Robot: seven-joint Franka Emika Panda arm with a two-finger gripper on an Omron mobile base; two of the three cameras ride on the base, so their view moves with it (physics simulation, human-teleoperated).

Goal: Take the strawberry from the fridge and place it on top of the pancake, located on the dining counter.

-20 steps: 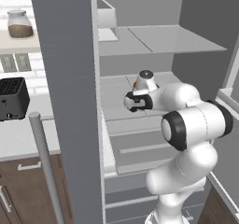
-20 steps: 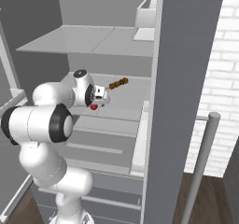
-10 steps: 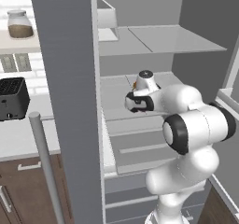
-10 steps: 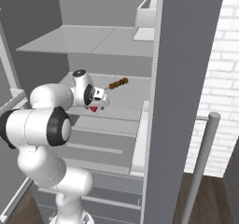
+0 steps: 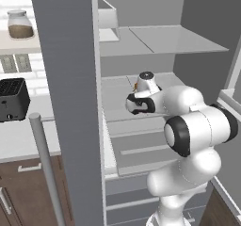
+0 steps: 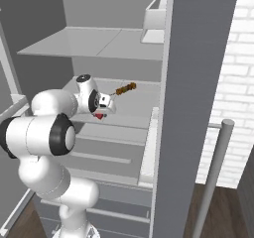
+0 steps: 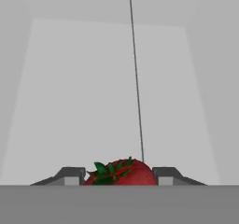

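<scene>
We find the strawberry (image 7: 122,172) on the middle shelf (image 6: 134,103) of the fridge (image 5: 70,102), toward that shelf's front edge and roughly midway along it; in the hand view it lies on its side between the two finger tips, its green leafy cap turned to the left of that view and its glossy red body bulging to the right. The gripper (image 7: 119,175) has its tips standing just at the fruit's two flanks, seemingly touching it, so we judge the jaws to be clenching on the strawberry, though we cannot tell whether the grasp is yet firm. In the right base view the berry shows as a small red spot (image 6: 99,115) under the hand (image 6: 104,103), the wrist bent downward so the fingers come at the fruit from above, which suits a small round thing resting on a flat surface. Farther back on the same shelf, toward its rear right, lies a thin brownish skewer-like food item (image 6: 125,89), well apart from the berry and out of the fingers' way. The shelves are smooth, matte, pale grey slabs; the open door (image 6: 198,83) is a flat grey panel with a long round silver bar handle (image 6: 213,172).
</scene>
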